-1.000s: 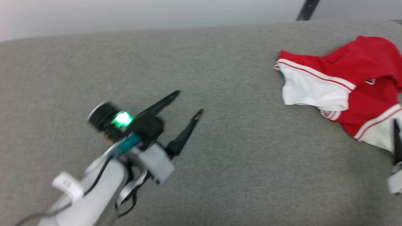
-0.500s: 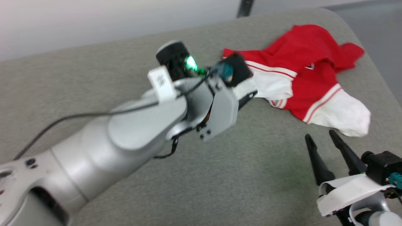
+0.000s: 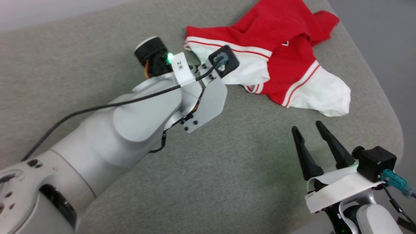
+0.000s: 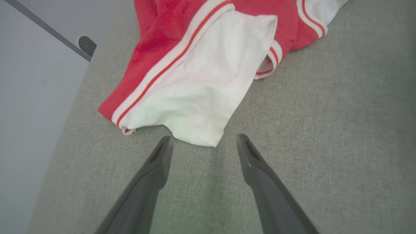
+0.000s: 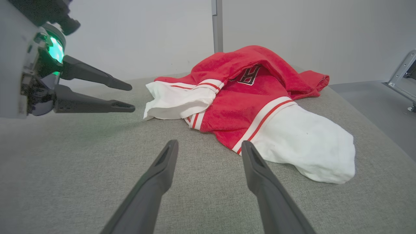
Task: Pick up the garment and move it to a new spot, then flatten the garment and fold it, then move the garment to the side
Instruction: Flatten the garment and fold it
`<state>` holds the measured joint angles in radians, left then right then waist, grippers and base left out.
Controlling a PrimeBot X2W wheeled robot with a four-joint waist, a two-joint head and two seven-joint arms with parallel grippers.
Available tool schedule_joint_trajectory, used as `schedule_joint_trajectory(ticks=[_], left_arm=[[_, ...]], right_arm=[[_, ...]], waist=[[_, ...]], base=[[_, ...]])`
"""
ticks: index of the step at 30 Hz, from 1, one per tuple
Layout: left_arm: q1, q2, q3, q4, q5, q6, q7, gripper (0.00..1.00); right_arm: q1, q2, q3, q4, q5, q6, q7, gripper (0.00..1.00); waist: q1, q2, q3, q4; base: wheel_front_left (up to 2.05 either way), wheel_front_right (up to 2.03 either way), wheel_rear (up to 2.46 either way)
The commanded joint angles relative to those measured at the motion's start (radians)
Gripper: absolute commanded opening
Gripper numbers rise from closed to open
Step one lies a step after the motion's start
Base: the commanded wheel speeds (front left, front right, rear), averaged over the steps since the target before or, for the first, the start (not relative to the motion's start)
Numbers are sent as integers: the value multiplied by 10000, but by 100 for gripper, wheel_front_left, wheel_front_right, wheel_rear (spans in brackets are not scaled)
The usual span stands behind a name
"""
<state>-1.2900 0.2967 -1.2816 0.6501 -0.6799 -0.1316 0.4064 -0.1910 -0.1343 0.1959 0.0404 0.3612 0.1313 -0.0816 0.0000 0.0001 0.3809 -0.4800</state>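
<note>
The garment [image 3: 286,61] lies crumpled at the far right corner of the grey padded table [image 3: 227,169]: red body, white sleeves, striped trim, and black letters partly hidden in a fold [image 5: 248,76]. My left gripper [image 4: 204,139] is open just short of the near edge of one white sleeve [image 4: 198,97], fingers apart from the cloth. In the head view its wrist hides its fingers. From the right wrist view the left gripper [image 5: 130,97] hovers left of the sleeve. My right gripper [image 3: 307,126] is open and empty, a little short of the other white sleeve [image 5: 308,146].
The table's rounded right edge [image 3: 390,120] drops to a grey floor just beyond the garment. A pale wall with a grey post [image 5: 217,26] stands behind the table. A metal frame [image 5: 403,71] sits on the floor at the far right.
The head camera has swung right. My left arm has reached across the table to the garment's white sleeve, staying open. The right gripper has come into view, open.
</note>
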Motion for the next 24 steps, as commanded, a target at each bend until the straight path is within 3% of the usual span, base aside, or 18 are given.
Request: schedule_joint_trajectory(ticks=[1,7,16,17,18,19,24], left_arm=[[166,88,8,22,147,22,121,100],[291,340,10,167,169,22,152,100],[-123,-35,9,1100,305,22,-949,100],[-158,-69,7,1206,265,22,-987,90],[-181,-106,7,1304,171,22,-1037,43],[-223,-162,7,1389,39,22,-1139,3],[-469,-378,12,1604,-309,24,-1530,0]], right_arm=[[-150,64,85,68,66,-10,-116,100],[-355,8,303,427,206,-10,-367,100],[-662,-29,512,487,367,-10,-483,100],[-682,-41,504,471,339,-10,-495,100],[-683,-43,500,464,341,-10,-509,100],[-662,-48,470,466,350,-10,-514,100],[-499,-150,181,405,252,-10,-491,100]], waist=[[0,-1,612,-640],[0,-1,720,-794],[0,-1,935,-805],[0,-1,970,-796],[0,-1,994,-784],[0,-1,1012,-756],[0,-1,913,-291]], base=[[0,0,0],[0,0,0],[0,0,0],[0,0,0],[0,0,0],[0,0,0],[0,0,0]])
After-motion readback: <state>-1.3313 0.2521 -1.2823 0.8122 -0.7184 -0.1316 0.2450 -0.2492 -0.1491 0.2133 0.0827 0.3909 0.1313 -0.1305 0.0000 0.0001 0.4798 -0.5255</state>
